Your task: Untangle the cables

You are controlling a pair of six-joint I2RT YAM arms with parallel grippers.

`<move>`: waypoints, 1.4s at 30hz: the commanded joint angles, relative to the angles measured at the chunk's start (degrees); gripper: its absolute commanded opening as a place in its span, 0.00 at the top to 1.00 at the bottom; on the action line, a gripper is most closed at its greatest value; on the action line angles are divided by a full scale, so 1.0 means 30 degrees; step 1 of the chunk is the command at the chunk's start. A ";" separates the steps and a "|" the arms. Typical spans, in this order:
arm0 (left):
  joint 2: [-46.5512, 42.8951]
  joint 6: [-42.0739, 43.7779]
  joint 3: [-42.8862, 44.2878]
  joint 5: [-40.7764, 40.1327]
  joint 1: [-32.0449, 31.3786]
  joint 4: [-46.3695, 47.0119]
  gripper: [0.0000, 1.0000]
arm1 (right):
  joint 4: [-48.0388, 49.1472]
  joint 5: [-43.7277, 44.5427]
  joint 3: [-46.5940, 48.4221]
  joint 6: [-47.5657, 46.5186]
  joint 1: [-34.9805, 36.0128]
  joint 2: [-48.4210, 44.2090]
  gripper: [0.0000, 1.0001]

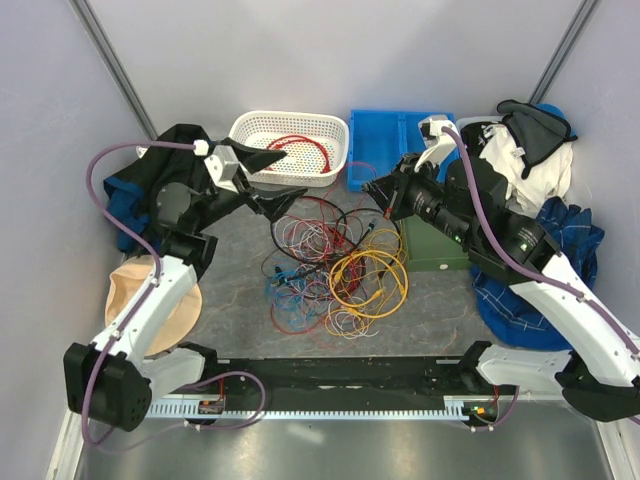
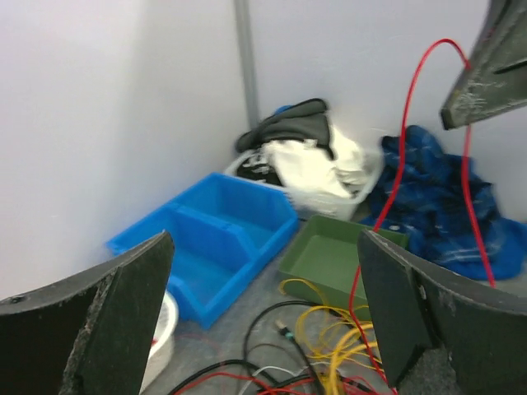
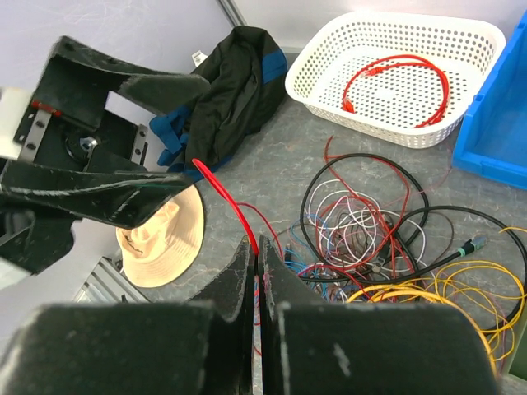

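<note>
The cables lie in a tangled heap mid-table: red, black, white, blue and purple loops, with a yellow coil on the right side. My right gripper is shut on a thin red cable that it holds lifted above the heap. In the left wrist view this red cable arcs up and drops along the inner face of one finger of my left gripper. That gripper stands wide open with nothing clamped. Seen from the top, the left gripper hovers at the heap's far left and the right gripper faces it.
A white basket at the back holds one red cable. A blue bin stands beside it and a green tray right of the heap. A tan hat and dark clothes lie left. Piled clothes lie right.
</note>
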 commanded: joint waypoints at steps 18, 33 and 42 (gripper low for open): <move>0.8875 -2.1796 0.2686 0.9589 0.0597 2.0104 0.00 | 0.0496 -0.1367 0.0788 0.0303 0.0004 -0.0095 1.00; 0.2874 -1.2524 -0.0095 0.9298 -0.4236 1.0780 0.00 | 0.1198 -0.1484 0.0524 0.0449 0.0004 0.0315 1.00; 0.1167 -0.4538 0.0138 0.6339 -0.7112 0.1677 0.00 | 0.1990 -0.2422 0.0114 0.1328 0.0004 0.0463 1.00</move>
